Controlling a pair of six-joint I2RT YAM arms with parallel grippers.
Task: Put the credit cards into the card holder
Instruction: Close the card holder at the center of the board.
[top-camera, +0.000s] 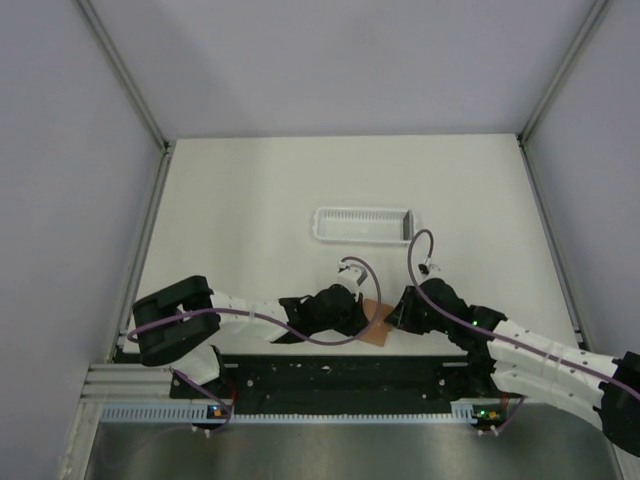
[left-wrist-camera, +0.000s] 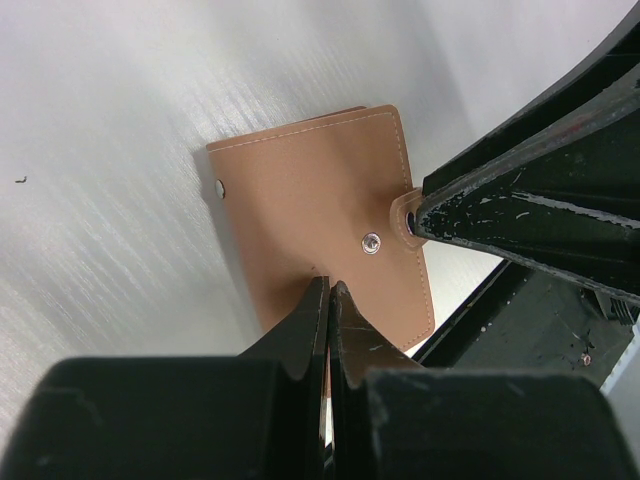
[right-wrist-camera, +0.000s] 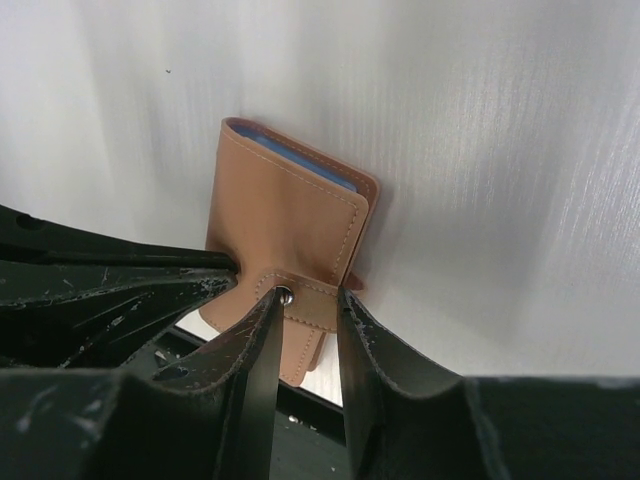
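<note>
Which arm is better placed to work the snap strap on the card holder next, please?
Probably the right. The right gripper has its parted fingers on either side of the snap strap, while the left gripper is shut, its tips on the card holder's flat face, away from the strap.

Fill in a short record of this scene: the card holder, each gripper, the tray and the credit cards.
card holder: brown, folded, at the near edge of the table; blue inside showing at one edge
left gripper: shut, tips against the card holder
right gripper: fingers either side of the snap tab; grip unclear
white tray: farther back, apart from both arms
credit cards: not visible
</note>
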